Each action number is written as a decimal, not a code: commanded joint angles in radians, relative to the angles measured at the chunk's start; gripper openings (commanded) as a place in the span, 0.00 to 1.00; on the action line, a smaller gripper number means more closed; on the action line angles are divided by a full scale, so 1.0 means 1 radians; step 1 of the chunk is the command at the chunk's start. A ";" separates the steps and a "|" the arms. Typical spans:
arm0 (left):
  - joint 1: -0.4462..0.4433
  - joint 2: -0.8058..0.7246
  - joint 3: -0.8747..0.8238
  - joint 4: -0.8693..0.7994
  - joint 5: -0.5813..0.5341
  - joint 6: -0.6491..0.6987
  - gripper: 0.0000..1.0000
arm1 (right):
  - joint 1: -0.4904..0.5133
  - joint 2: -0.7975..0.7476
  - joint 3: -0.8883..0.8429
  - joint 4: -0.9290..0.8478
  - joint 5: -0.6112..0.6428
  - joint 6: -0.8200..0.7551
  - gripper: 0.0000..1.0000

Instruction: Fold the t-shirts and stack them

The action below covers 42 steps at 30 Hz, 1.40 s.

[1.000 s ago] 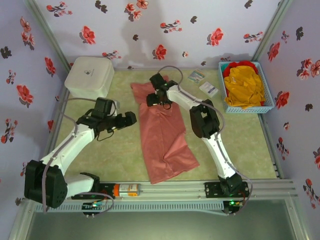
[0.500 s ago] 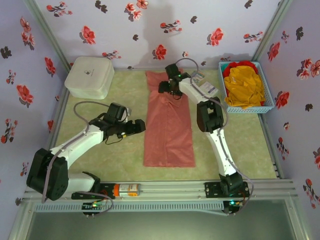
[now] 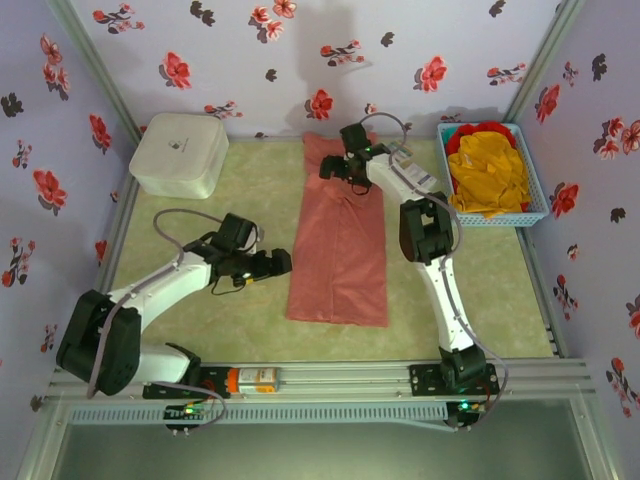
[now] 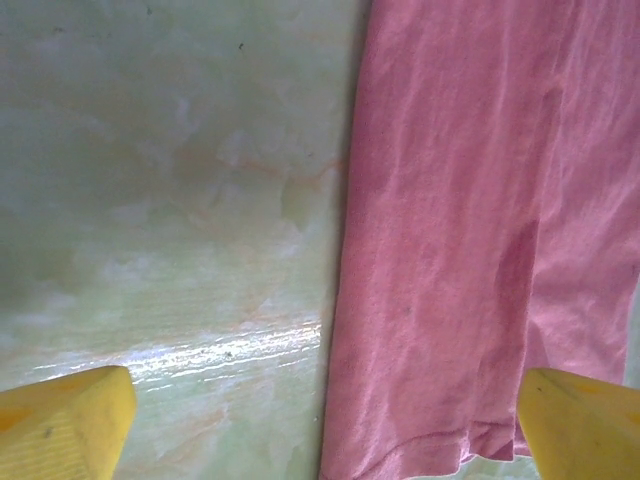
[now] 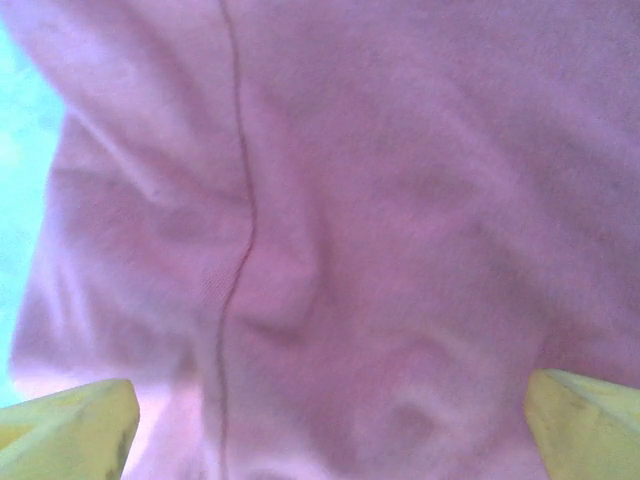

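The right hand (image 3: 337, 166) hovers close over the far, collar end of the pink shirt (image 3: 340, 250). Its jaws are spread wide with nothing between them, and the cloth directly beneath bunches into soft creases beside a seam (image 5: 238, 250). The left hand (image 3: 277, 262) is just as wide open and empty. It sits low at the shirt's left edge near the hem, its jaws straddling that edge with bare surface (image 3: 480, 290) on one side and cloth on the other. Between the hands the shirt lies as one long, narrow strip. The crosswise fold looks due next. To do it well, press those creases flat first, then pinch every layer at both corners of one end, carry them low and level, and lay them square on the other end. Well off to the right hand's right, a basket (image 3: 535, 215) holds yellow shirts (image 3: 490, 180) and a red shirt (image 3: 485, 130).
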 commanded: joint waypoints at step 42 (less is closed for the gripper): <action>-0.240 0.144 -0.117 0.139 0.106 -0.237 0.43 | 0.251 -1.413 -1.755 0.054 -0.064 0.486 0.57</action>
